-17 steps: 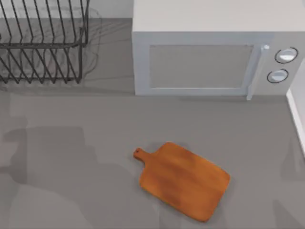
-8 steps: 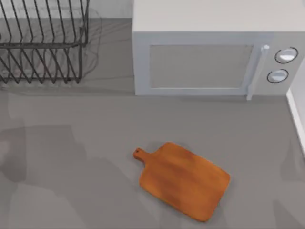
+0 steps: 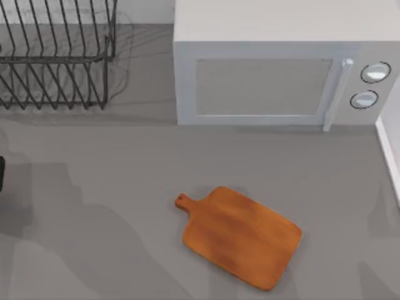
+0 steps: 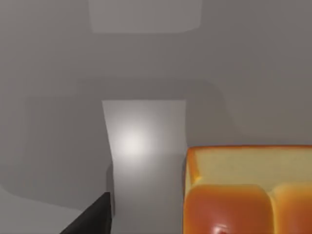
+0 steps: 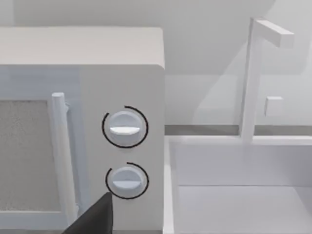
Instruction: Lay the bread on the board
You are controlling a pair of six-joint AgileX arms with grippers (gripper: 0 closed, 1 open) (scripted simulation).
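A grey table [image 3: 125, 162] is seen from above, with a white microwave [image 3: 275, 69] at the back, a black wire dish rack [image 3: 56, 56] at the back left, and the cutting board [image 3: 240, 236] lying flat, right of centre near the front edge. In the left wrist view, the bread [image 4: 248, 190] is seen just beside a dark fingertip [image 4: 92, 219] of the left gripper; whether it is gripped cannot be told. A right gripper fingertip [image 5: 95, 219] is shown before the microwave's two dials [image 5: 125, 127], beside a white sink [image 5: 234, 195].

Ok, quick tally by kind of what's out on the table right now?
Bread: 1
Board: 1
Microwave: 1
Dish rack: 1
Sink: 1
Total: 5
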